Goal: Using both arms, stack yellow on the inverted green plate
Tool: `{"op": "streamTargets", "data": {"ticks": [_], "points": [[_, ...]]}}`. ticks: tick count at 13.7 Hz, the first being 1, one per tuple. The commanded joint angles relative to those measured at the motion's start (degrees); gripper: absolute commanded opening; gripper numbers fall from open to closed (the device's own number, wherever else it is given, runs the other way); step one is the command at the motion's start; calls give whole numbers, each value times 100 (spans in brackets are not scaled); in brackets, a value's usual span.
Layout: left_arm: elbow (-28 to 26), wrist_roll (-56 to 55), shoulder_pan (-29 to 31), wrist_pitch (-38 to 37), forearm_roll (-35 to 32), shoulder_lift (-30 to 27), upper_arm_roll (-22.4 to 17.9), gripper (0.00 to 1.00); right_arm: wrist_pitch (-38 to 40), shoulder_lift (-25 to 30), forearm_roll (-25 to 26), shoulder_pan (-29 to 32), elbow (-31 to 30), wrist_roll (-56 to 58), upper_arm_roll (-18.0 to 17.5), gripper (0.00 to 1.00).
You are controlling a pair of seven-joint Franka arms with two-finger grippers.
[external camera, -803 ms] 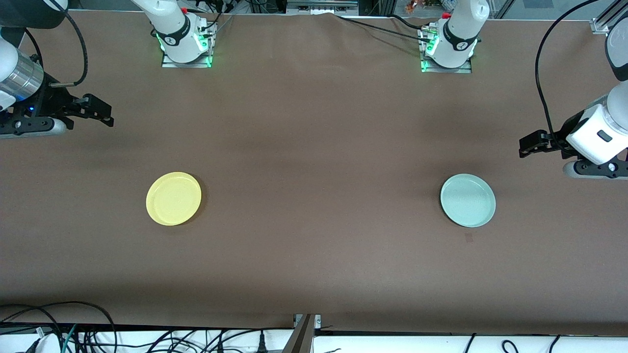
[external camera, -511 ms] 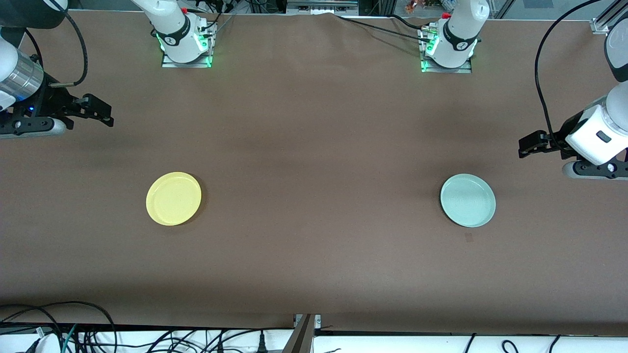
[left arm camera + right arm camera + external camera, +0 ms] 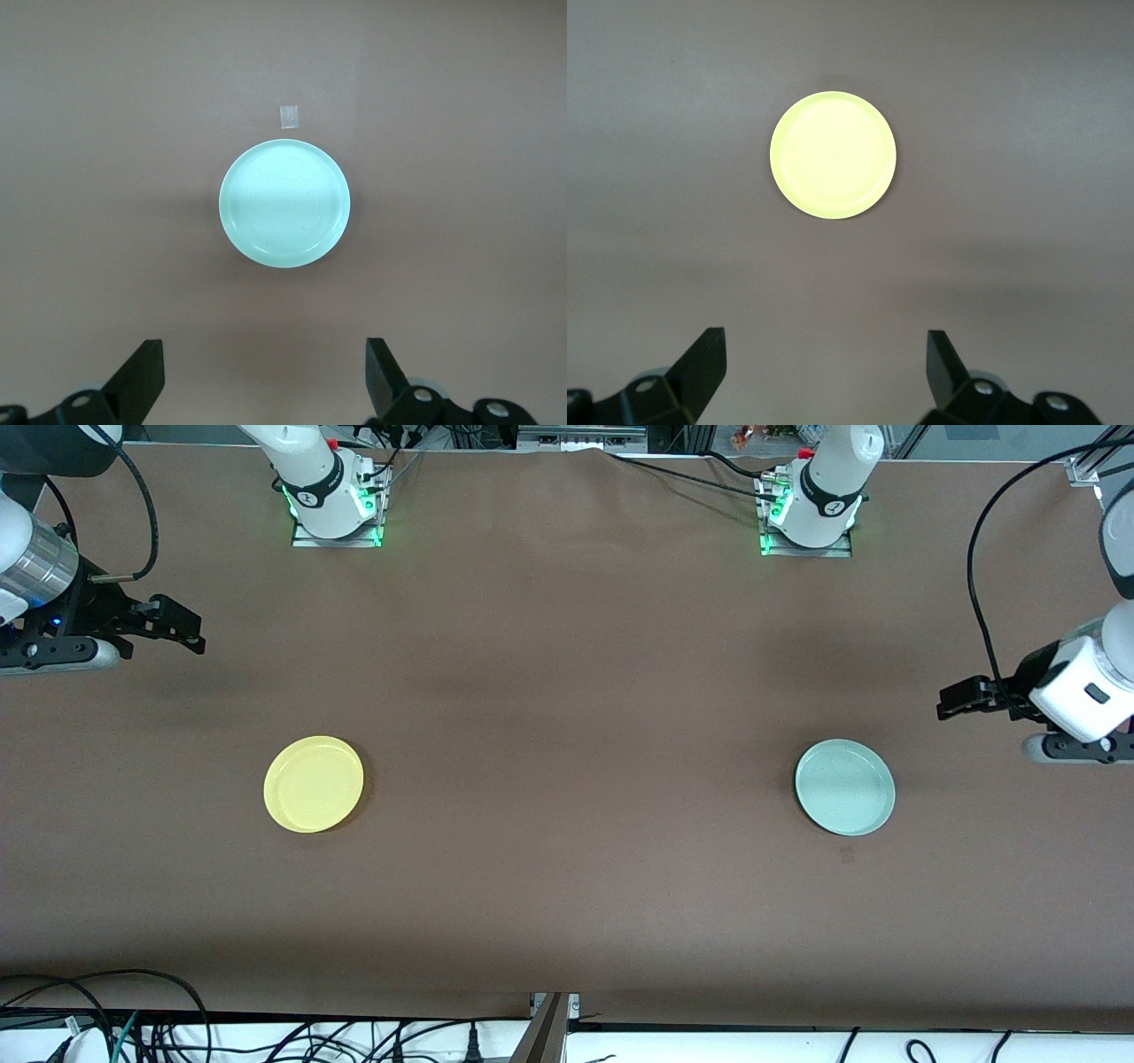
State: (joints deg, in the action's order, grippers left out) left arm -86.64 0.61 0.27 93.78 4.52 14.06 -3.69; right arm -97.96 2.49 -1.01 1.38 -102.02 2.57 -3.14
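The yellow plate (image 3: pixel 314 784) lies flat on the brown table toward the right arm's end; it also shows in the right wrist view (image 3: pixel 833 155). The pale green plate (image 3: pixel 844 787) lies flat toward the left arm's end and shows in the left wrist view (image 3: pixel 284 202), with faint rings on its upward face. My left gripper (image 3: pixel 948 701) (image 3: pixel 263 381) is open and empty, up over bare table beside the green plate. My right gripper (image 3: pixel 193 636) (image 3: pixel 824 372) is open and empty, up over bare table at the right arm's end, apart from the yellow plate.
A small tape mark (image 3: pixel 846 855) (image 3: pixel 289 116) lies on the table just nearer the front camera than the green plate. The arm bases (image 3: pixel 332 505) (image 3: pixel 811 514) stand along the table's back edge. Cables (image 3: pixel 133 1027) hang below the front edge.
My left gripper has shifted slightly toward the green plate. The right arm and both plates have not moved.
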Motion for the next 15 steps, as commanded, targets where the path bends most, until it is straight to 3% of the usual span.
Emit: {"op": "streamTargets", "data": {"ticks": [1,7,10,15], "points": [[-99,411,342,377,383,394,-18,100,111,-65,-66,11,139,-46,-11,100],[-134,755,386,1378,418,1492,-27,100,111,-65,-66,20,139,-46,-3,100],[-371,1212,518,1924,769,1757,-27,100,111,-65,-66,11,147,-46,-3,100],[-880,1511,641,2601,796,1872,-27,100,111,-65,-66,20,139,-46,-3,100]]}}
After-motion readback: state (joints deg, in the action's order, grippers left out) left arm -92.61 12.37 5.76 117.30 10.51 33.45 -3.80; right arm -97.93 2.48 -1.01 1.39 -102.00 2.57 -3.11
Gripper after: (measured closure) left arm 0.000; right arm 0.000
